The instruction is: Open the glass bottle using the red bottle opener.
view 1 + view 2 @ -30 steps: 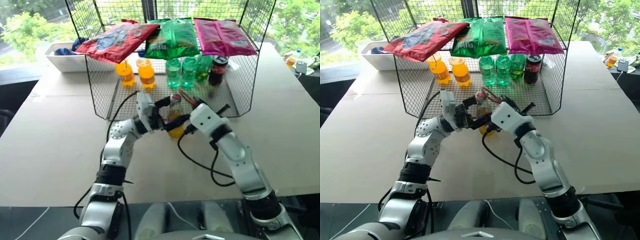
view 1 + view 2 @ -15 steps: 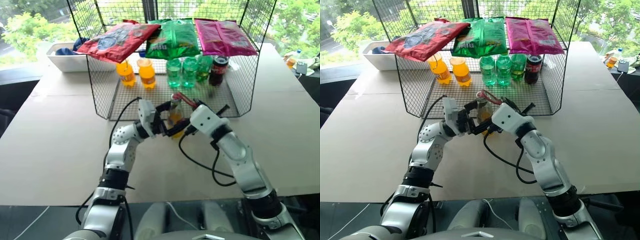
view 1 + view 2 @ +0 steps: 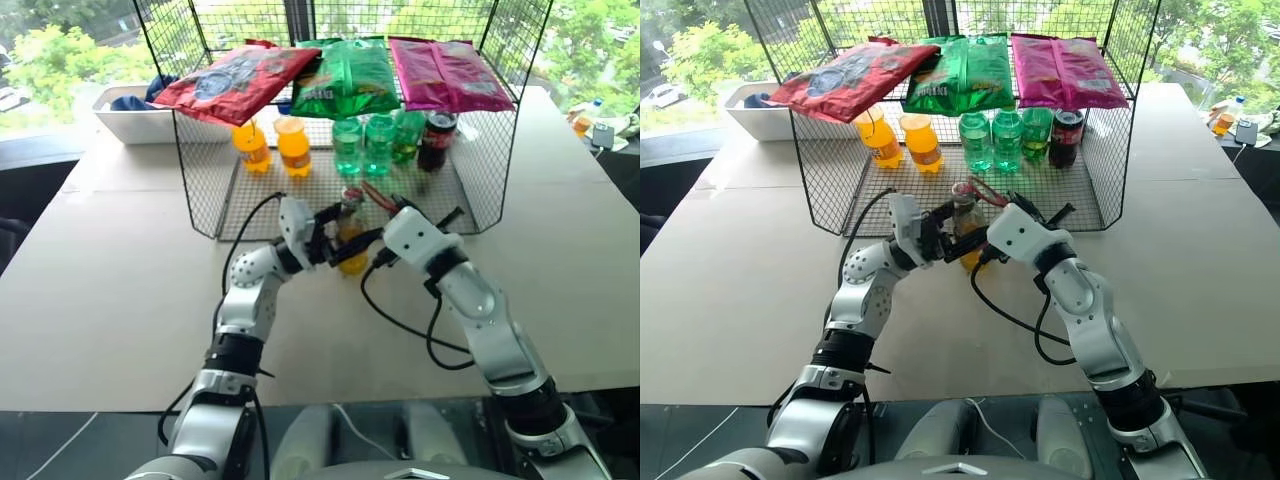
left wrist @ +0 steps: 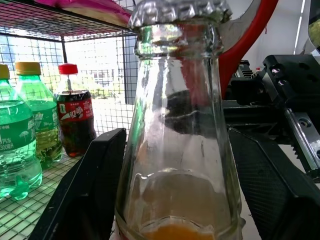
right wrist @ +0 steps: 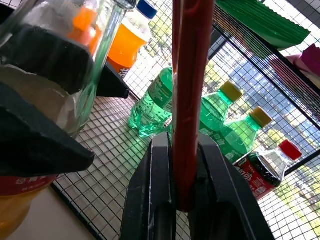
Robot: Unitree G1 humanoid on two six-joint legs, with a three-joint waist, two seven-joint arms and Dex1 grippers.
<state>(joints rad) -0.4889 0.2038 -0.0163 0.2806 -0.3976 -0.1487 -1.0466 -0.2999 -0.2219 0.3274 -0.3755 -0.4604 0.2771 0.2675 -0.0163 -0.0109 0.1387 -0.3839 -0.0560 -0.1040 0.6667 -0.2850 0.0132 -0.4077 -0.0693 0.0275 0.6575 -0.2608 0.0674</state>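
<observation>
The bottle (image 4: 177,125) is stood on the desk (image 3: 110,300) before the rack, cap still on. The left end effector (image 3: 330,235) is set around it, fingers (image 4: 80,195) seemingly apart. The opener (image 5: 190,100) is clamped in the right end effector (image 5: 175,200); prying is left.

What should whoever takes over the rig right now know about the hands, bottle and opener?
Right hand: shut on the opener, its head by the cap.
Left hand: fingers on either side of the bottle; grip not certain.
Bottle stands on the table in front of the wire rack.
Done: opener picked up and brought to the bottle.
Left: firm up the hold, hook the cap, lever it off. Cap is on.
</observation>
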